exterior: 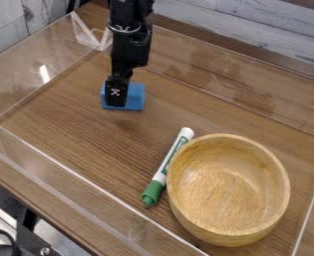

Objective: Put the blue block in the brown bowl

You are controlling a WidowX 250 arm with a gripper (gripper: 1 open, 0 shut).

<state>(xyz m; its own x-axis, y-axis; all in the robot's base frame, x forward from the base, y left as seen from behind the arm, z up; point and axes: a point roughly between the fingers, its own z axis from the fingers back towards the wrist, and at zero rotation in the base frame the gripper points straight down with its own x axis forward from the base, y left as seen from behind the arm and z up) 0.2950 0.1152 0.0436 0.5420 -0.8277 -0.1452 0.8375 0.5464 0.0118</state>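
"What sort of place is this?"
"I can't name the room; only a wooden surface [86, 137] shows, with clear panels [46, 170] along several sides."
"Any clues?"
"A black robot arm [129, 30] reaches over it, and cables [5, 238] sit at the corner. That looks like a robot test setup, perhaps a lab."

one bowl [228, 190], one block [133, 97], one marker (green-and-white) [168, 167], one pincer [117, 92]
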